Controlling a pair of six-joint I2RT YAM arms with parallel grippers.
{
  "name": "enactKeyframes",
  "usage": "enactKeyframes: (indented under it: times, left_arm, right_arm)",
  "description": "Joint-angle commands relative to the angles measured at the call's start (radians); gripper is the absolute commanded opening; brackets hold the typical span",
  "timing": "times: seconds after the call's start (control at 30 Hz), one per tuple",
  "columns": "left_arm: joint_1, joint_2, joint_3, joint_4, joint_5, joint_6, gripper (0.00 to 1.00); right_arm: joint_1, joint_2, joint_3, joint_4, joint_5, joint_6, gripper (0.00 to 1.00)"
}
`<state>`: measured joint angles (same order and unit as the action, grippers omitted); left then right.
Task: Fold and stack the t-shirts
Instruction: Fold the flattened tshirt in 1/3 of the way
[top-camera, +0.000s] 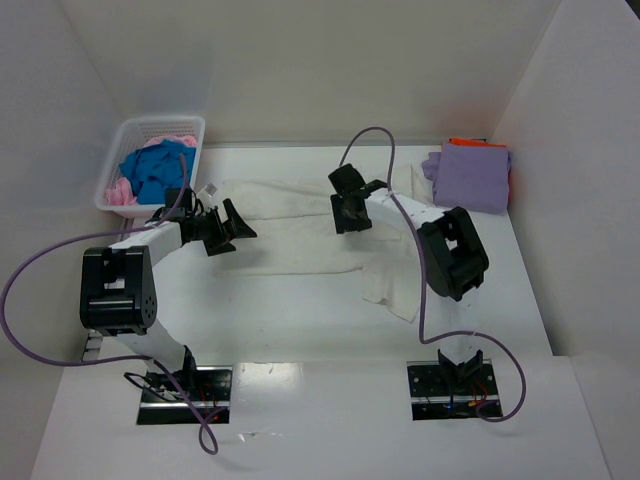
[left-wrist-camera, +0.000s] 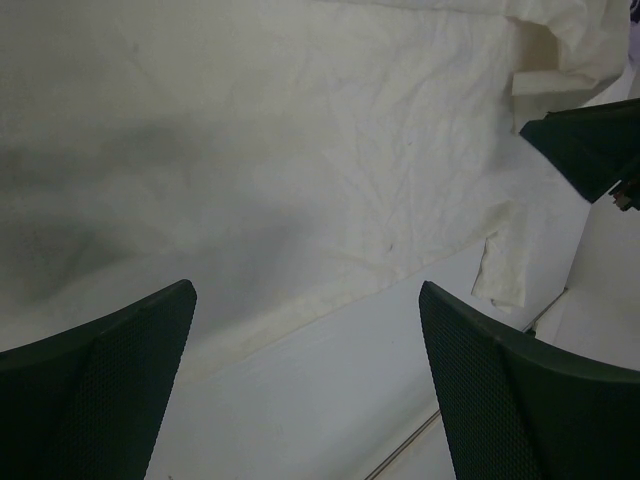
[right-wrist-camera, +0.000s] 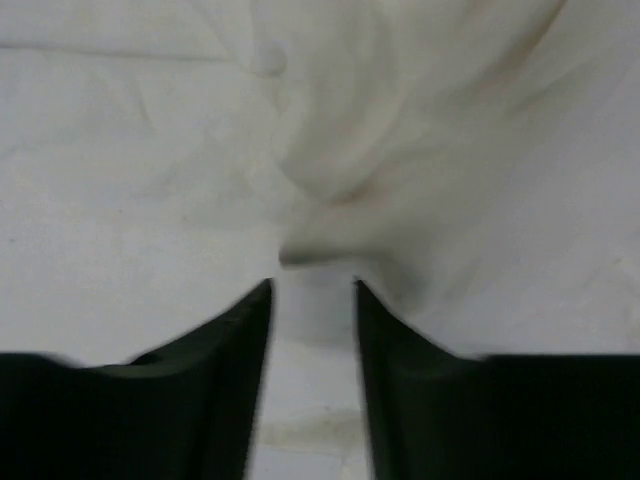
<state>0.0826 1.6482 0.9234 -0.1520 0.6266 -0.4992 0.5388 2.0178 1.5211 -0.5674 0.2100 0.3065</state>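
Left gripper (left-wrist-camera: 305, 290) hangs wide apart over the large cream-white cloth t-shirt (top-camera: 300, 240), partly folded on the white table (top-camera: 300, 335). Right gripper (right-wrist-camera: 312, 285) releases its fabric. One folded lavender-purple shirt (top-camera: 470, 175) is stacked on the orange shirt (top-camera: 470, 143). The blue shirt (top-camera: 155, 170) and the pink shirt (top-camera: 120, 190) wait in the white plastic lattice basket (top-camera: 150, 122).

Left gripper (top-camera: 232, 228) fingers (left-wrist-camera: 110, 390): black, with a fine mesh pattern. Right gripper (top-camera: 350, 212) fingers (right-wrist-camera: 205, 400): plain black.

Cream-white shirt (left-wrist-camera: 330, 150), ahead of both finger pairs: plain, no print, grey shadow on it.

Table (left-wrist-camera: 330, 400), between the left fingers: white.

Lavender shirt (top-camera: 470, 175) and orange shirt (top-camera: 478, 143), beyond the right fingers: plain.

Blue shirt (top-camera: 155, 170) and pink shirt (top-camera: 120, 192): plain.

Basket (top-camera: 165, 120): white lattice.

Cables (top-camera: 372, 129): purple.
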Motion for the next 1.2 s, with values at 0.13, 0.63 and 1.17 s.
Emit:
enactKeyframes:
  times: [0.13,0.63,1.17]
  left_arm:
    - [0.005,0.002,0.035,0.028,0.032,0.024,1.0]
    - [0.005,0.002,0.035,0.028,0.041,0.024,1.0]
    - [-0.004,0.012,0.035,0.028,0.041,0.024,1.0]
  right_arm:
    - [0.004,-0.064,-0.042,-0.04,0.086,-0.004,0.76]
    - [-0.322,-0.185,-0.116,0.041,0.097,0.04,0.84]
    - [-0.504,-0.036,-0.026,0.305,-0.287,0.049,0.71]
